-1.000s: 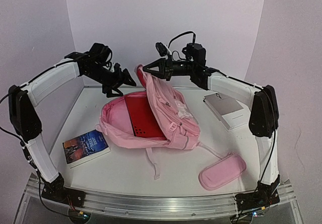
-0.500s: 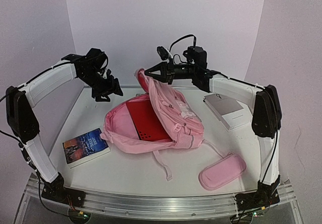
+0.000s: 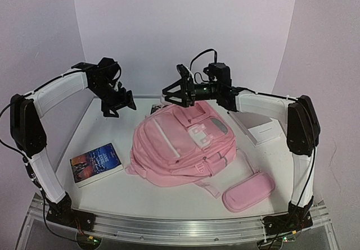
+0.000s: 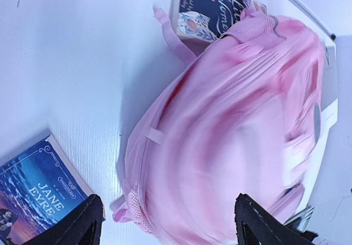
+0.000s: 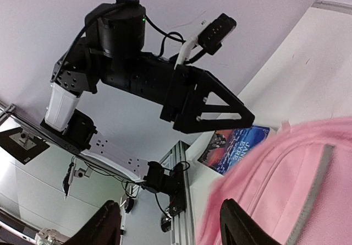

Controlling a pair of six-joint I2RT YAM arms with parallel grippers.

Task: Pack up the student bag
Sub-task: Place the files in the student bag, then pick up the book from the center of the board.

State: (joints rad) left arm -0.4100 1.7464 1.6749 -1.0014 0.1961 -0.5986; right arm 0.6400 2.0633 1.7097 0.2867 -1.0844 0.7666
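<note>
The student bag (image 3: pixel 183 149), a large pink backpack, lies flat in the middle of the table with its front pockets and white clasp (image 3: pixel 197 131) facing up. It fills the left wrist view as a blurred pink mass (image 4: pixel 231 129) and shows at the lower right of the right wrist view (image 5: pixel 291 190). My right gripper (image 3: pixel 167 96) hovers open just above the bag's far top edge, holding nothing (image 5: pixel 173 226). Left of the bag and above the table, my left gripper (image 3: pixel 121 107) is open and empty (image 4: pixel 170 228).
A "Jane Eyre" book (image 3: pixel 95 163) lies near the left front. Another book (image 3: pixel 156 109) pokes out from under the bag's far edge. A white box (image 3: pixel 262 128) sits at right, and a pink pencil case (image 3: pixel 248 191) at front right.
My right gripper opened and let go of the bag's raised flap. The bag fell shut and flat, hiding the red item inside. My left gripper drew back to the left.
</note>
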